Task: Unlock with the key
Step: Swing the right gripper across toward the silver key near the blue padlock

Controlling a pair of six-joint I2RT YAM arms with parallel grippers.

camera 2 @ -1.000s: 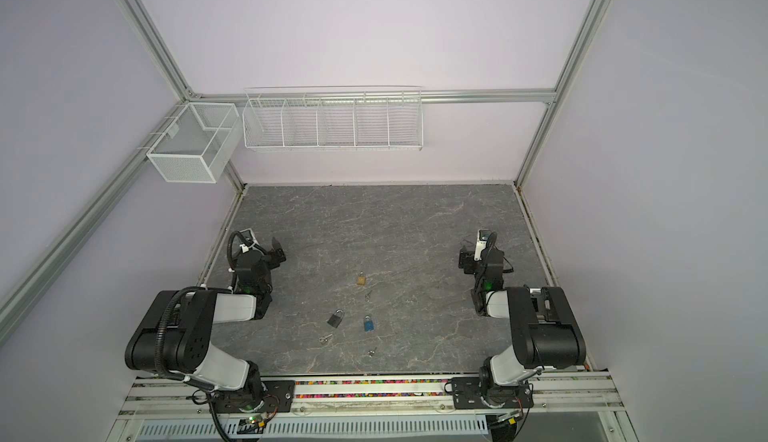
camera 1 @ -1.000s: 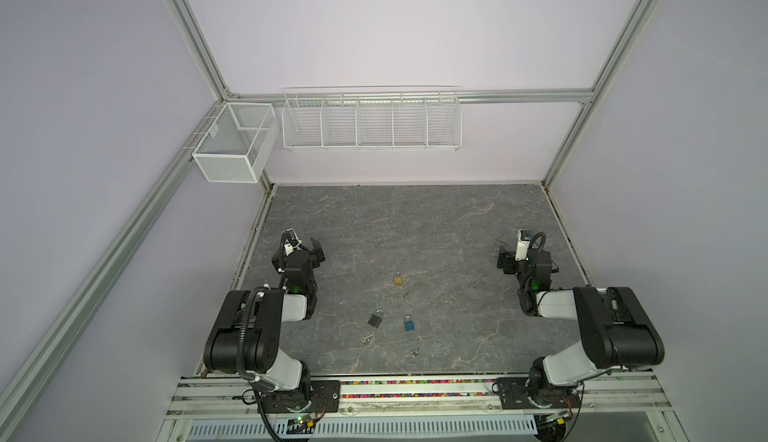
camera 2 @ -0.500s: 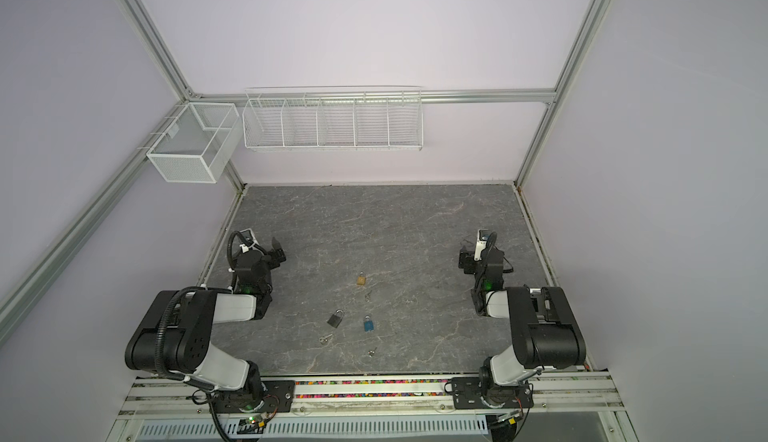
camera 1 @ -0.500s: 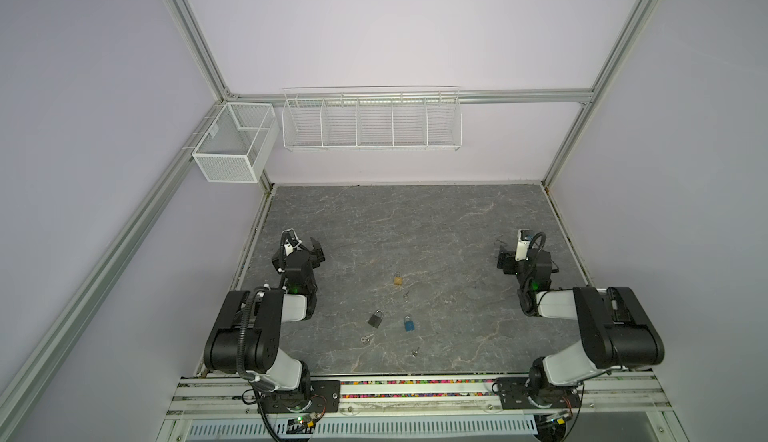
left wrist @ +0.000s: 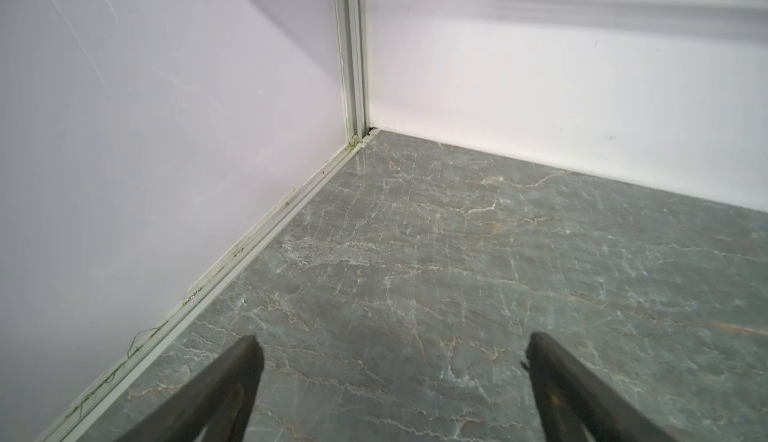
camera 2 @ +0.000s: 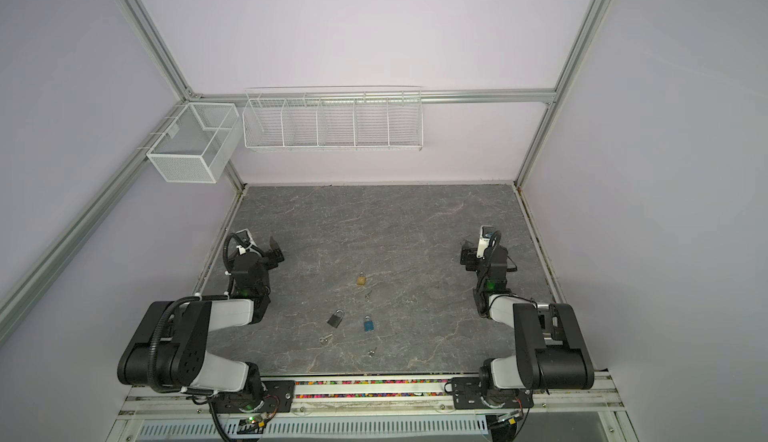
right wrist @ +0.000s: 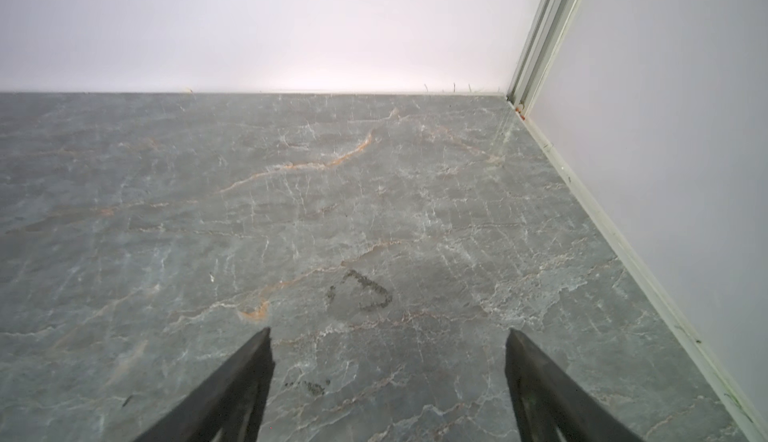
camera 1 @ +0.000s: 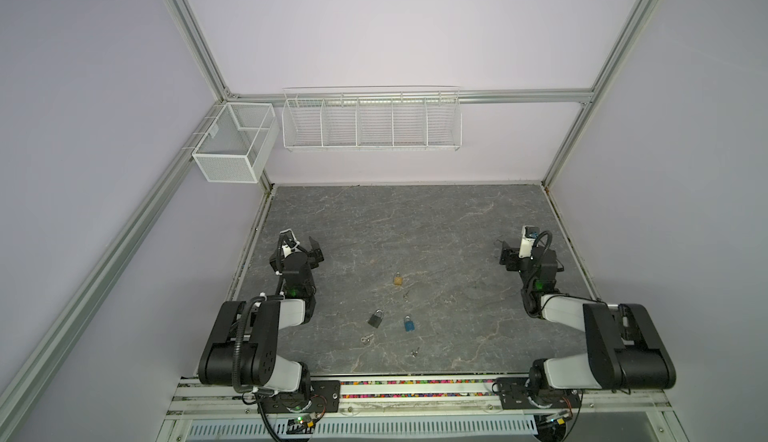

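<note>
Grey marbled tabletop point(camera 1: 415, 220), lilac walls point(camera 1: 374, 24), three padlocks point(camera 1: 398, 280) midway; left pincer point(left wrist: 392, 342) and right pincer point(right wrist: 389, 334) gape, empty.

No padlock has moved; left gripper point(left wrist: 390, 348) and right gripper point(right wrist: 388, 340) have shifted slightly

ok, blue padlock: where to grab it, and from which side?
Probably the blue padlock by its body, across the two narrow side edges, coming straight down from above. It lies flat on the table, shackle pointing away from the robot, so those edges give the jaws parallel faces. The shackle looks too thin.
</note>
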